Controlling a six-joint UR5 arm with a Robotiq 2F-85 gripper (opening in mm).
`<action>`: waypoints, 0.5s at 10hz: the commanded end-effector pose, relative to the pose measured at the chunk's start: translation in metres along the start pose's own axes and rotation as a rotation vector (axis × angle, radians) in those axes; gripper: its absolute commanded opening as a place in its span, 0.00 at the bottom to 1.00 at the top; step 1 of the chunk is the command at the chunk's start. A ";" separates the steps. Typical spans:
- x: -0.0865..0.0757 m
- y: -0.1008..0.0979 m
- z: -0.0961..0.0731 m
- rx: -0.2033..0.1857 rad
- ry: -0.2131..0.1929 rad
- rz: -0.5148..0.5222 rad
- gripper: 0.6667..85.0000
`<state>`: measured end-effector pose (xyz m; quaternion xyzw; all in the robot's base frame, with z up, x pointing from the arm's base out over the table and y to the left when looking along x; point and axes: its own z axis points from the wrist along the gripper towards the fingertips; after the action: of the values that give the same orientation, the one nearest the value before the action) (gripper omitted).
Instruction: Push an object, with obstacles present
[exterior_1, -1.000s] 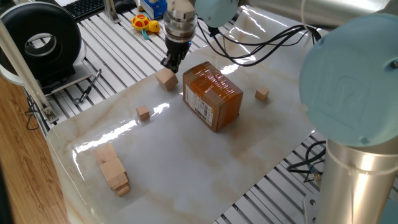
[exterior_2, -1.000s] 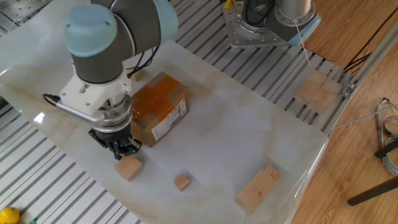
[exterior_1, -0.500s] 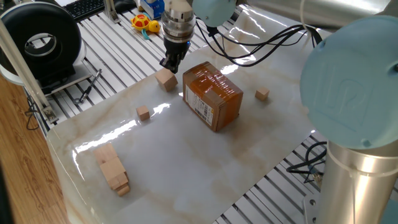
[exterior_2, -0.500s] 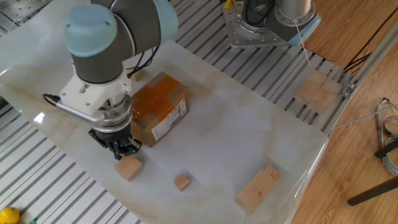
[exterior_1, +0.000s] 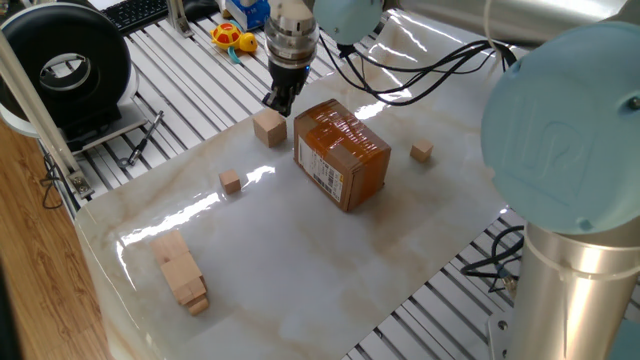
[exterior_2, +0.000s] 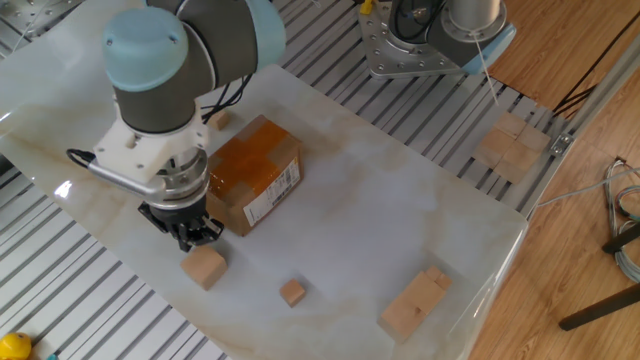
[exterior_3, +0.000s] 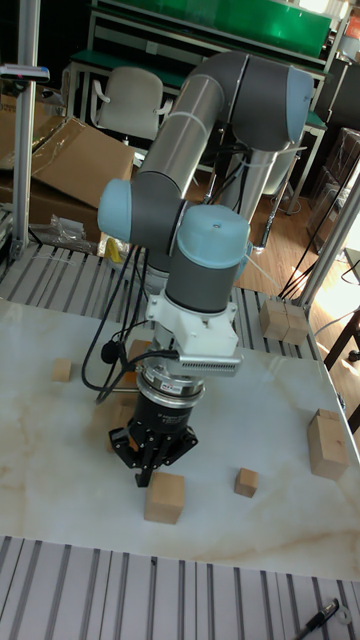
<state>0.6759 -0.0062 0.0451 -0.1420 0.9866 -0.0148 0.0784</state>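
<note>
The object, a plain light-wood cube (exterior_1: 268, 128) (exterior_2: 204, 267) (exterior_3: 165, 497), rests on the marble table near one edge. My gripper (exterior_1: 279, 101) (exterior_2: 194, 238) (exterior_3: 150, 471) hangs low just behind it, fingers shut with nothing between them, a small gap off the cube. Right beside both stands one obstacle, the orange-brown cardboard box (exterior_1: 342, 155) (exterior_2: 255, 170); in the tall fixed view the arm hides most of it. Two tiny wooden cubes (exterior_1: 231, 181) (exterior_1: 421, 151) lie on either side of the box. Long pale wooden blocks (exterior_1: 181, 272) (exterior_2: 415, 303) lie near a table corner.
The table edge (exterior_1: 200, 140) and a slatted metal frame run close behind the gripper. A black round device (exterior_1: 70, 70) and toys (exterior_1: 232, 38) sit beyond it. More wooden blocks (exterior_2: 510, 145) rest off the table. Cables (exterior_1: 420, 80) trail from the arm.
My gripper has shifted a little away from the cube, opening a small gap. The cube has barely moved, and the obstacles stay put.
</note>
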 end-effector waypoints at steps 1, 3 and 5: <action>0.007 -0.009 -0.005 -0.003 0.017 -0.010 0.01; 0.004 -0.008 -0.004 -0.009 0.008 0.005 0.01; 0.001 0.008 -0.005 -0.070 -0.002 0.053 0.01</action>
<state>0.6721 -0.0086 0.0475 -0.1359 0.9880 -0.0040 0.0728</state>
